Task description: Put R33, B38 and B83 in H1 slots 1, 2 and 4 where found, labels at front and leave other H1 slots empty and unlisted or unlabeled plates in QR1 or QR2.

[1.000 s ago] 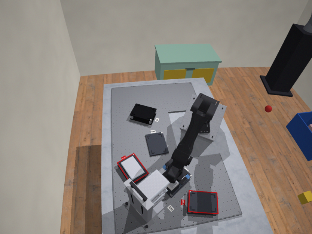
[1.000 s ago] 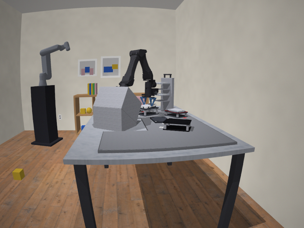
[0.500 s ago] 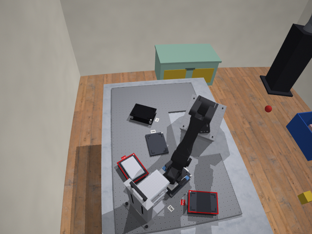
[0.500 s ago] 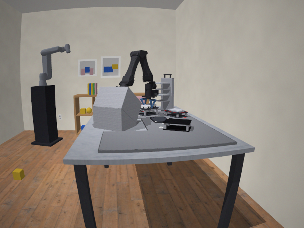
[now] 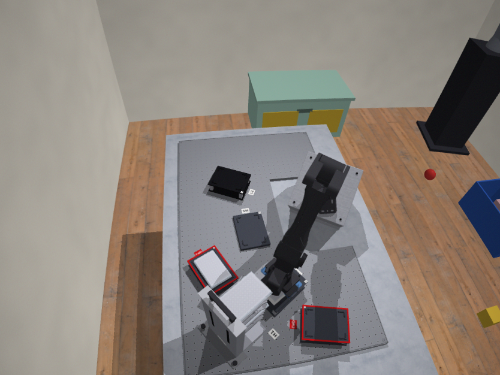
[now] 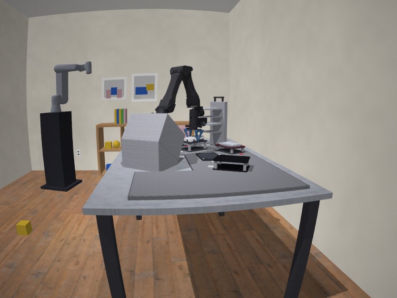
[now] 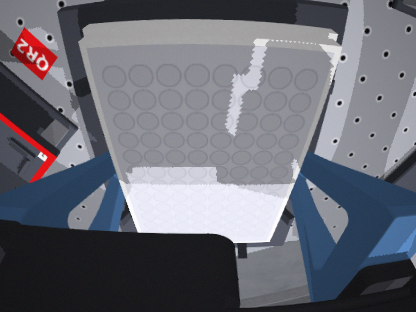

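A white 96-well plate (image 5: pixel 276 301) (image 6: pixel 192 139) (image 7: pixel 200 120) lies wells up in a dark raised nest (image 5: pixel 285 302) (image 7: pixel 200 12); no ID is readable on it. My gripper (image 5: pixel 281 278) (image 6: pixel 193 139) (image 7: pixel 207 155) points down with its blue fingers against the plate's two long sides, at nest height; the tips are hidden below its edges. Hotel H1 (image 5: pixel 222 323) (image 6: pixel 223 123) holds a plate (image 5: pixel 247 294) at the top; its lower slots are stacked pale edges, too small to identify. QR1 (image 5: pixel 192 264) bears a white plate (image 5: pixel 211 268) (image 6: pixel 229 144). QR2 (image 5: pixel 325 324) is empty.
Black landing nest L1 (image 5: pixel 229 179) (image 6: pixel 232 159) is empty. Dark low nest N6 (image 5: pixel 251 232) (image 6: pixel 206 156) is empty. H1 stands close beside the gripped plate's nest, and QR1 is close to H1. The QR2 label (image 7: pixel 34 54) shows at the wrist view's left.
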{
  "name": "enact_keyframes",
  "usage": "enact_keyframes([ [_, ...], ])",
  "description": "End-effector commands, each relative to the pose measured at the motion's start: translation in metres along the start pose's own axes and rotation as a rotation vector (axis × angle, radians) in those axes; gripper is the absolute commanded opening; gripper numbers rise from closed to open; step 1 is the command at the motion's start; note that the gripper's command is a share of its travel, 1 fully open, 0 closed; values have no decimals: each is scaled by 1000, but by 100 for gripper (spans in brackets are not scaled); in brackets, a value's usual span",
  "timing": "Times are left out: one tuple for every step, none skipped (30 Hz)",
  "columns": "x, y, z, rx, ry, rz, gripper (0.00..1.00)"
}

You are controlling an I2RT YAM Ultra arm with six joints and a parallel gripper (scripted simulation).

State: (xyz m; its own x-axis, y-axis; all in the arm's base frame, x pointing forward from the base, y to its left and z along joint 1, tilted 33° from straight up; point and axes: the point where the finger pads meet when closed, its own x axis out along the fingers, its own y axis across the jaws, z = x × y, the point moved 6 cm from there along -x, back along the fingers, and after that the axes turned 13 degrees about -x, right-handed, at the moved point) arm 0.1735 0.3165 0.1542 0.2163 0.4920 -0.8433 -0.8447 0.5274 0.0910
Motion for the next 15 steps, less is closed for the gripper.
enact_keyframes([
  [-3, 1, 5, -2, -25, -1, 86],
  [-3, 1, 5, -2, -25, -1, 86],
  [-3, 1, 5, -2, -25, -1, 86],
  [-3, 1, 5, -2, -25, -1, 86],
  [-3, 1, 5, -2, -25, -1, 86],
  [-3, 1, 5, -2, -25, -1, 86],
  [-3, 1, 5, -2, -25, -1, 86],
  [-3, 1, 5, -2, -25, -1, 86],
  [-3, 1, 5, -2, -25, -1, 86],
  [-9, 4, 7, -10, -50, 1, 86],
  [-10, 4, 8, -8, -52, -1, 86],
  [-11, 3, 5, -6, -40, -2, 86],
  [-12, 2, 2, -5, -25, -4, 86],
  [-13, 2, 1, -5, -23, -4, 86],
  [-13, 2, 1, -5, -22, -4, 86],
])
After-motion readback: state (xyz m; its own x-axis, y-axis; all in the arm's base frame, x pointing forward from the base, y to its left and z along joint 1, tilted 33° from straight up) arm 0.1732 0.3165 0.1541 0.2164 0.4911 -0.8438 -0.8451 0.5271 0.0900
